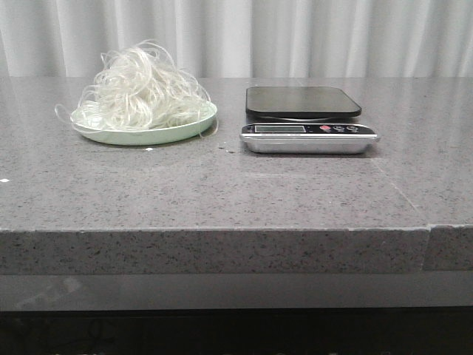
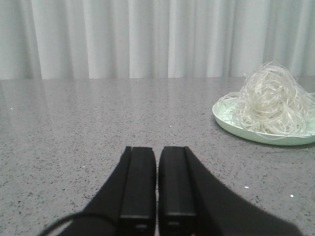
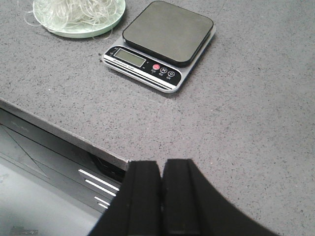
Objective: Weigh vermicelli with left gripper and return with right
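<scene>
The vermicelli (image 1: 144,95) is a fluffy whitish tangle heaped on a pale green plate (image 1: 185,131) at the back left of the grey stone table. It also shows in the left wrist view (image 2: 270,101) and in part in the right wrist view (image 3: 74,11). A kitchen scale (image 1: 307,118) with a bare black platform (image 3: 168,32) stands to the plate's right. My left gripper (image 2: 157,152) is shut and empty, low over the table, apart from the plate. My right gripper (image 3: 162,164) is shut and empty at the table's front edge, short of the scale. Neither gripper shows in the front view.
The table's front edge (image 3: 59,128) runs under my right gripper, with a lower shelf below it. White curtains (image 1: 295,33) hang behind the table. A seam (image 1: 414,203) crosses the tabletop at the right front.
</scene>
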Robot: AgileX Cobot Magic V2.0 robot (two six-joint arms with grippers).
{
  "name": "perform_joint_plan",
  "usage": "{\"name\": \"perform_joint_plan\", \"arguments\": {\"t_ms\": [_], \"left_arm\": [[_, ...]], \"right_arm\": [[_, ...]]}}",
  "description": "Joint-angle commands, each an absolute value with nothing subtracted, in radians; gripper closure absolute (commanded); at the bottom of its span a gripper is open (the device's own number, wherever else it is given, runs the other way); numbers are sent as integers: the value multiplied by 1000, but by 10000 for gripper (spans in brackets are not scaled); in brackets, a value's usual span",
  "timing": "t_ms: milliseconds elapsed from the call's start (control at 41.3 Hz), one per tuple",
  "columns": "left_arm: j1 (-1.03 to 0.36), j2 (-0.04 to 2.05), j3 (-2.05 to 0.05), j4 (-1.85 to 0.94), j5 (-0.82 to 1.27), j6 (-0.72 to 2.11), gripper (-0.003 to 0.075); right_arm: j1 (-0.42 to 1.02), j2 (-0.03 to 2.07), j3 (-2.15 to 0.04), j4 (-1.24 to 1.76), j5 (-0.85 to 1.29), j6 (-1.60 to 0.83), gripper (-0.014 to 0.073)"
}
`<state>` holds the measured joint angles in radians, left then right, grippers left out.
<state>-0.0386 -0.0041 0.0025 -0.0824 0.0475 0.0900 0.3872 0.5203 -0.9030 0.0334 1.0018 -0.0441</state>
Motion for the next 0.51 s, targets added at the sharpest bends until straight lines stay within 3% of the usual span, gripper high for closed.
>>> {"name": "perform_joint_plan", "arguments": {"t_ms": [0, 315, 485], "left_arm": [[-40, -25, 9, -85, -37, 79, 578], [-40, -25, 9, -85, -37, 79, 578], [-40, -24, 9, -85, -37, 79, 578]], "right_arm": [[382, 528, -925, 21, 940, -53, 435], [379, 518, -914, 0, 917, -54, 435], [251, 429, -786, 0, 718, -54, 435]]}}
